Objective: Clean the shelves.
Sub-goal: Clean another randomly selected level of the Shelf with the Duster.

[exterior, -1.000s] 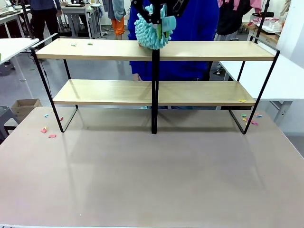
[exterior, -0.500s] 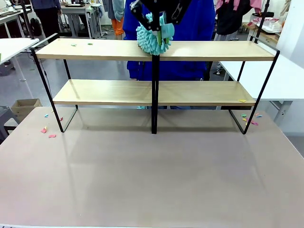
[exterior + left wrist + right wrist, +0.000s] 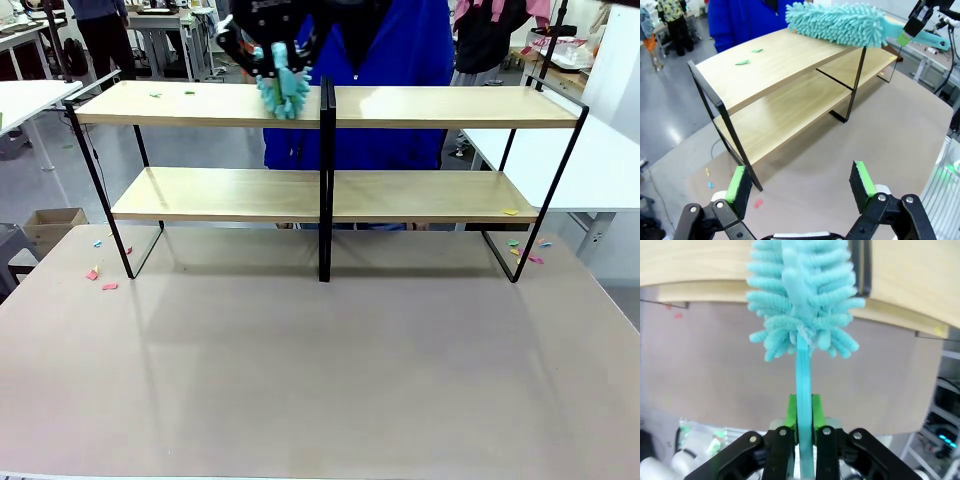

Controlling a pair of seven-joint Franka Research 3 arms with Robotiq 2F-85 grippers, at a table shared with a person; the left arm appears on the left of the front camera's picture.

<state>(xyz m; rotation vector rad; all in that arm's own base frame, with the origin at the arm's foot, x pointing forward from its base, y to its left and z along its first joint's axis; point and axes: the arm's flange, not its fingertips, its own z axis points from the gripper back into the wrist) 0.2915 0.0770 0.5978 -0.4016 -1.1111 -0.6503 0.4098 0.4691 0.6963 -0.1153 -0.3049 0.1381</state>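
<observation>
The shelves point(image 3: 200, 104) stand at the far side of the table, two light-wood boards on a black frame with a central post point(image 3: 325, 180). My right gripper point(image 3: 275, 48) is shut on the handle of a teal fluffy duster point(image 3: 283, 88), whose head rests on the upper board just left of the post. The right wrist view has the gripper point(image 3: 804, 415) clamped on the handle, the duster point(image 3: 800, 295) lying against the board point(image 3: 700, 260). My left gripper point(image 3: 800, 182) hangs open above the table, off the shelves' point(image 3: 780, 65) left end. Two green scraps point(image 3: 742, 62) lie on the upper board.
A person in a blue top point(image 3: 390, 60) stands right behind the shelves. A yellow scrap point(image 3: 510, 211) lies on the lower board's right end. Coloured scraps dot the table at the left point(image 3: 100, 278) and right point(image 3: 530, 252) feet. A cardboard box point(image 3: 50, 225) sits on the floor, left.
The right gripper has swept the duster leftward along the upper board, from over the central post to left of it, turning the head as it went.
</observation>
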